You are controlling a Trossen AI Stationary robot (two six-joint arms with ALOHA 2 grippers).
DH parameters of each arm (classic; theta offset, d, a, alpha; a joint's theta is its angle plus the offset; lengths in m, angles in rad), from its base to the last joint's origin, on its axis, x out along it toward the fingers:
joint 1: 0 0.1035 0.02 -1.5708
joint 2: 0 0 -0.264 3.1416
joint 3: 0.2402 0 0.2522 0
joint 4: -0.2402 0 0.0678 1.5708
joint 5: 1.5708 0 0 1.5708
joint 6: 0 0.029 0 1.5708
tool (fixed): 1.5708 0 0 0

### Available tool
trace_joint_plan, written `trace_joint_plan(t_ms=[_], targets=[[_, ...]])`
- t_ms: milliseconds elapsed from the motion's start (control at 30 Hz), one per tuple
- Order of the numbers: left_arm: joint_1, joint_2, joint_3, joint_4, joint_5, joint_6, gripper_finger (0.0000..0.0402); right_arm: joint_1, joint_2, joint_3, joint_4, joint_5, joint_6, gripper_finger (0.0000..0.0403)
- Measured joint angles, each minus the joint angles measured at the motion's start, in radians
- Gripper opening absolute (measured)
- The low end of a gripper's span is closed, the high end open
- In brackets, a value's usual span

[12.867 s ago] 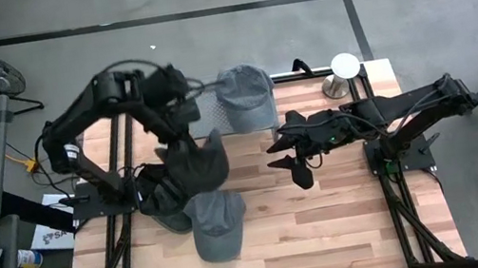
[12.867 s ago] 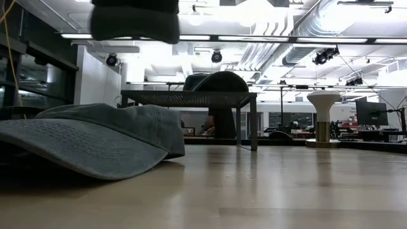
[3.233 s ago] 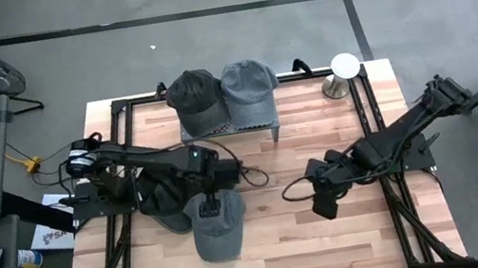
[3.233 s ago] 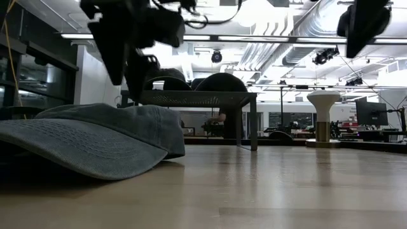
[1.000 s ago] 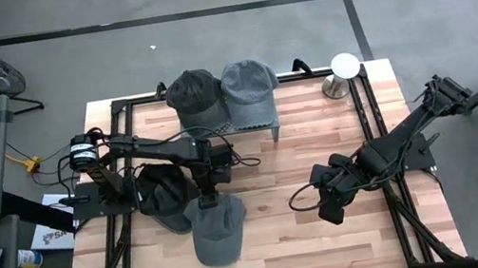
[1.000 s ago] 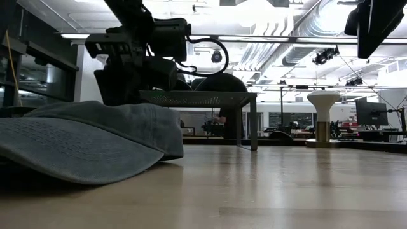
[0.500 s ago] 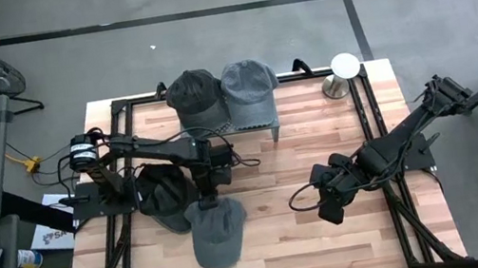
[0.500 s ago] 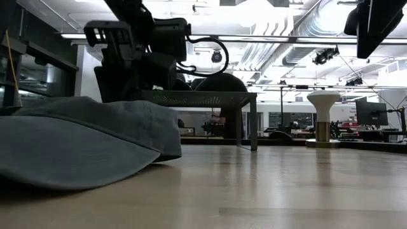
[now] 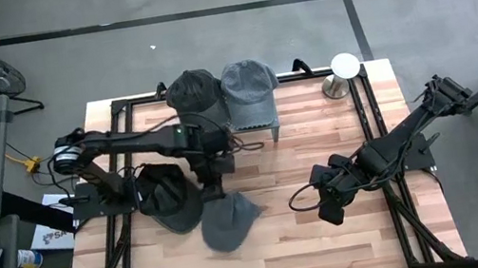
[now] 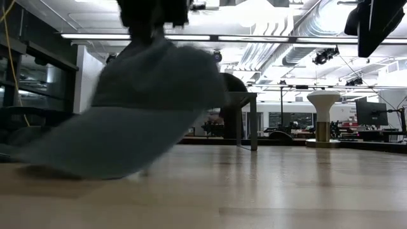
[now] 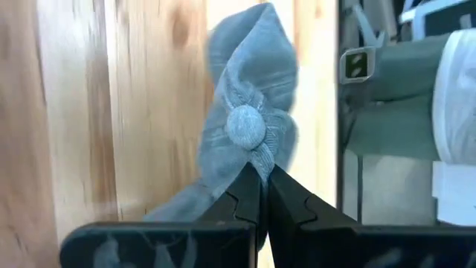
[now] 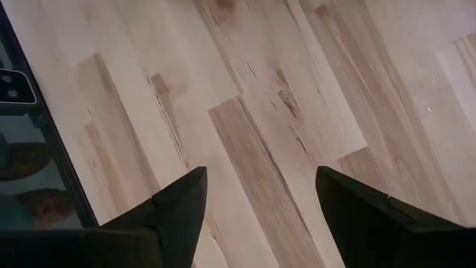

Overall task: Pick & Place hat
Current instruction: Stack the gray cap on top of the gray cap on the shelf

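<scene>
My left gripper (image 9: 212, 184) is shut on a grey-blue cap (image 9: 230, 220) over the middle of the table. The cap hangs below the gripper and is tipped, its brim (image 10: 95, 152) low near the wood; the low view shows it blurred. The left wrist view shows the cap's top button (image 11: 245, 126) just beyond my fingertips (image 11: 260, 179). A dark cap (image 9: 167, 195) lies flat on the table to the left. A dark cap (image 9: 194, 93) and a grey cap (image 9: 245, 83) sit on a mesh rack (image 9: 262, 125) at the far edge. My right gripper (image 9: 328, 206) hovers open right of centre. My left gripper pinches a gathered fold of the crown cloth (image 11: 256, 160) right beside the top button, between its two shut fingers. The fingers come from above, pointing down. The cap hangs tilted beneath them, crown up; whether the brim's edge touches the table I cannot tell.
A white round-topped stand (image 9: 345, 66) is at the far right corner. Black frame rails (image 9: 120, 172) run along both sides of the table. My right gripper (image 12: 256, 193) looks down on bare wood, and bare boards (image 9: 287, 251) stretch along the near side.
My left gripper has risen and moved slightly toward the far edge with the grey-blue cap by its crown. The cap, lying flat a second ago, has come up off the wood, tipped, and its brim has swung toward the right.
</scene>
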Motion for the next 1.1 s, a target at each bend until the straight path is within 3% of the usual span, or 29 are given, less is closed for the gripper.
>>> trace_joint_plan(t_ms=[400,567,833,1100], targets=[[-0.023,-0.018,0.195,-0.006,-0.047,-0.072,0.0001,0.0,0.0,0.0,0.105,-0.017,0.0,0.0245],[-0.05,-0.017,0.238,0.023,-0.143,-0.128,0.0,0.0,0.0,0.0,0.218,0.032,-0.004,0.0245],[-0.079,-0.017,0.249,0.174,-0.178,-0.181,0.0,-0.02,0.0,0.0,0.391,0.106,-0.108,0.0245],[-0.079,-0.017,0.249,0.19,-0.186,-0.209,0.0,-0.089,-0.069,0.0,0.475,0.071,-0.253,0.0245]])
